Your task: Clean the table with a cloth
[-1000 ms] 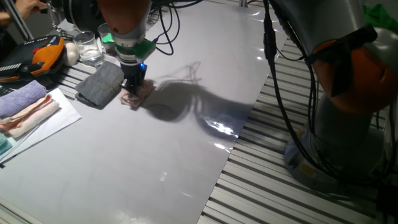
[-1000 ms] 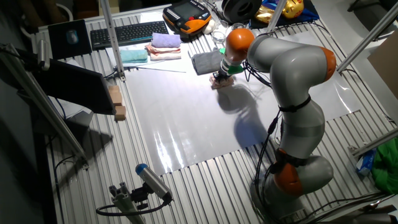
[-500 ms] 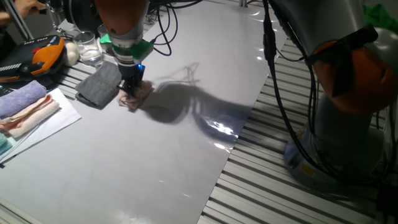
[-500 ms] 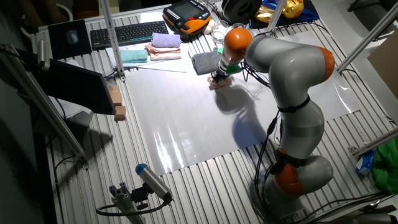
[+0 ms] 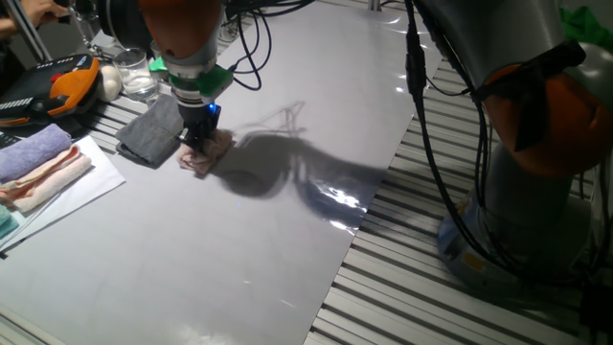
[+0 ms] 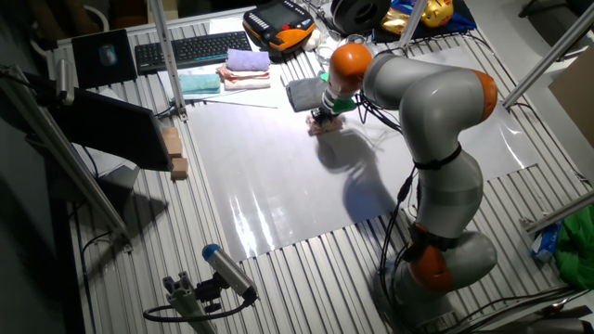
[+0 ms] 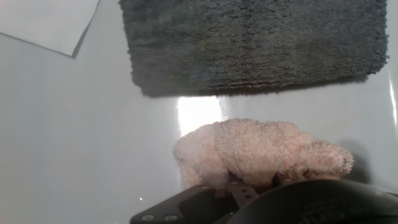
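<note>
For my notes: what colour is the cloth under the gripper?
Pale pink cloth; the hand view shows it best.

**Grey table and its load**

The table (image 5: 239, 249) is a glossy pale grey sheet with slatted metal edges. Beside the dark grey cloth (image 5: 153, 129) lies the bunched pink cloth (image 5: 206, 155); folded towels (image 5: 38, 165) rest farther off.

No readable text, labels, brands, numbers or signs, keyboard keys too small to read

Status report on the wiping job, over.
Pincer shut on small pale pink terry cloth, pressed to glossy grey table. Dark grey cloth beside it, apart.
</note>
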Tool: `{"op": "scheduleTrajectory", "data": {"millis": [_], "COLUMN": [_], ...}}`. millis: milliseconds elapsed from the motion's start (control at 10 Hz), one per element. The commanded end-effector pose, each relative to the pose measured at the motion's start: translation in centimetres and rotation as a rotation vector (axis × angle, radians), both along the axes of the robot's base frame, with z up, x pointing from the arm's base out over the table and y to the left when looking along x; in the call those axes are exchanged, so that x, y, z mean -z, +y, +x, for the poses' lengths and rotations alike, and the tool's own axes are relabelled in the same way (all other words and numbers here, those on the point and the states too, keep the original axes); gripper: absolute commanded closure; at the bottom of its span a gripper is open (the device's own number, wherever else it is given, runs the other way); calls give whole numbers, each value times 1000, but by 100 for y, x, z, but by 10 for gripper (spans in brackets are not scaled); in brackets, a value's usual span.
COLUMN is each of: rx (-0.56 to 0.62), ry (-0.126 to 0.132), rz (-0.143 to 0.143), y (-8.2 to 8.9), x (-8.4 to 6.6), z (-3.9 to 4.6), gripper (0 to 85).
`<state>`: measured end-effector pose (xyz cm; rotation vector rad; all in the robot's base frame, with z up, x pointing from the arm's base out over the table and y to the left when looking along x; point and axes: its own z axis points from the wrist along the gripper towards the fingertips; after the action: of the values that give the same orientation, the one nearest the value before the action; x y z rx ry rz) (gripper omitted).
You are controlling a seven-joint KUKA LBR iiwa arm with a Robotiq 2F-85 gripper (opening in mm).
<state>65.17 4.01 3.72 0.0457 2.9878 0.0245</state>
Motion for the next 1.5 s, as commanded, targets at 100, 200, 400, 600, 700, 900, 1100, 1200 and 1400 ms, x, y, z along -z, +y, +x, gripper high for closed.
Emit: {"op": "scheduleTrajectory", "data": {"millis": [100,200,400,600,700,900,1100,1200,1400], "rx": [7,14,28,38,43,55,70,78,90], "ry": [0,2,0,-1,-1,0,0,0,-2], "rz": [1,2,3,5,4,3,-4,-8,-7], "y": [42,93,166,221,250,317,399,447,526], "x": [2,2,16,9,0,-9,-10,-11,11], "z": [-6,-16,-40,-54,-61,-69,-81,-90,-99], "gripper": [850,850,850,850,850,850,850,850,850]}}
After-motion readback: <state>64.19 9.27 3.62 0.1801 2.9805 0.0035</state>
